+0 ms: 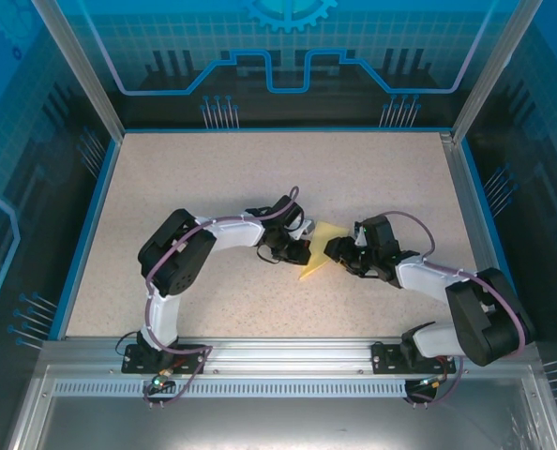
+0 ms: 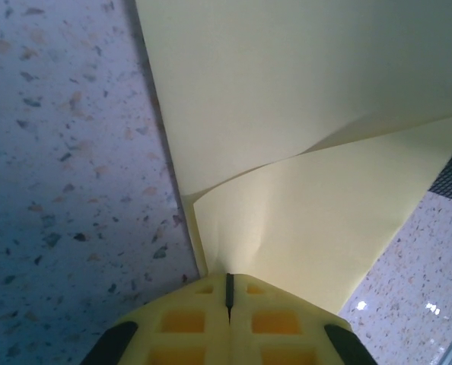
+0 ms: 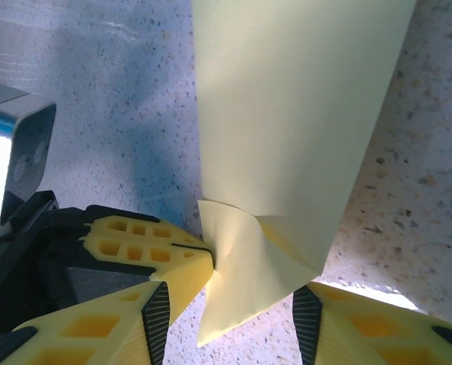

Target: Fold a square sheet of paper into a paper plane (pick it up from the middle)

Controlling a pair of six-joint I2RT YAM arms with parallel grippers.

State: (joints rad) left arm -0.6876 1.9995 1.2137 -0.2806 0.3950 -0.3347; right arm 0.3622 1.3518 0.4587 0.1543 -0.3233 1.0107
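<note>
The square sheet of paper (image 1: 320,251) is pale yellow and partly folded, lying on the table between both grippers. In the left wrist view, one flap of the sheet (image 2: 302,137) lifts and curls over the layer below. My left gripper (image 2: 227,277) is shut on the left edge of the sheet, also seen as the left gripper (image 3: 209,255) from the right wrist. My right gripper (image 3: 230,327) stands open, with a folded corner of the sheet (image 3: 287,137) between its fingers (image 3: 112,323). A paper plane is out of view.
The speckled table (image 1: 213,178) is bordered by a blue rim and metal frame posts (image 1: 471,84). Both arms bend inward to the middle of the table, with their bases on the metal rail (image 1: 278,361) at the near edge.
</note>
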